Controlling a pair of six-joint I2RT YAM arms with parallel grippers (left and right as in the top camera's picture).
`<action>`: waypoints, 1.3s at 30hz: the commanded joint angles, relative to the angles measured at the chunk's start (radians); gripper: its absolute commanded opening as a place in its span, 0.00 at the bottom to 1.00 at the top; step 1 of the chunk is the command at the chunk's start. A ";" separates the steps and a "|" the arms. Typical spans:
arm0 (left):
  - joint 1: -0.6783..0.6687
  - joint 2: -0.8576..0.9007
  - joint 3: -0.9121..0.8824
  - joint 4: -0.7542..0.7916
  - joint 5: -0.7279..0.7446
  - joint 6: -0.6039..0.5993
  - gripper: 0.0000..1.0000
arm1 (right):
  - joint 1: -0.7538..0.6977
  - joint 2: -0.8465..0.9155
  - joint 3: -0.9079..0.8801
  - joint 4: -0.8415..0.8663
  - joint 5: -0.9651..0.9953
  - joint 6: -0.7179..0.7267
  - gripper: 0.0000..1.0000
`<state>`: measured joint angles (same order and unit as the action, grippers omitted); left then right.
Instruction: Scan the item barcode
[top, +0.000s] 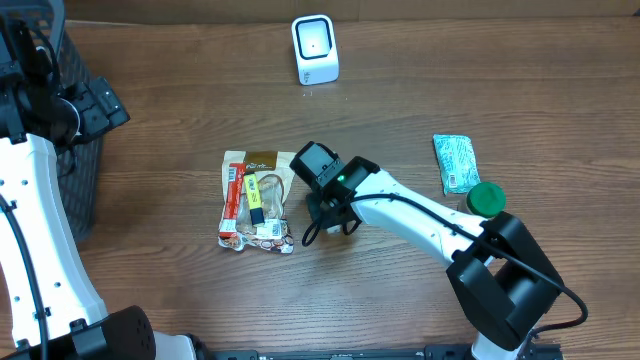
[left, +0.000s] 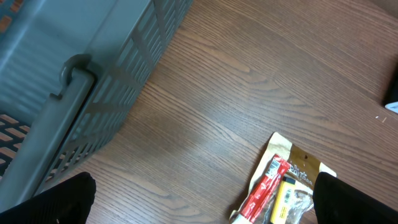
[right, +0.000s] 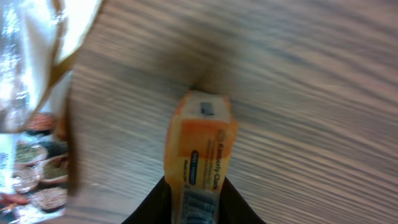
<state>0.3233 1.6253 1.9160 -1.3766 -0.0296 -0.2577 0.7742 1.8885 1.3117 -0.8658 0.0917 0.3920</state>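
Pickup step: right fingers clamping orange pack lying on desk. Left fingers hanging released, idle. Next: opening right fingers, releasing pack short of scanner.

**Around my right claw**
A small box sits between my fingers. On the table, the snack bag lies just left, the scanner well ahead, a packet and jar off right, and the basket far left.
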 joint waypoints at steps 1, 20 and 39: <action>0.002 -0.004 0.017 0.000 0.004 0.008 1.00 | -0.022 -0.038 0.069 -0.028 0.142 -0.010 0.21; 0.002 -0.004 0.017 0.000 0.003 0.008 0.99 | -0.026 -0.036 0.019 -0.102 0.394 -0.024 0.21; 0.002 -0.004 0.017 0.000 0.003 0.008 1.00 | -0.026 -0.035 -0.052 0.073 0.194 -0.021 0.32</action>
<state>0.3233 1.6253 1.9160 -1.3766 -0.0296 -0.2577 0.7494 1.8874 1.2636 -0.8082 0.3538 0.3672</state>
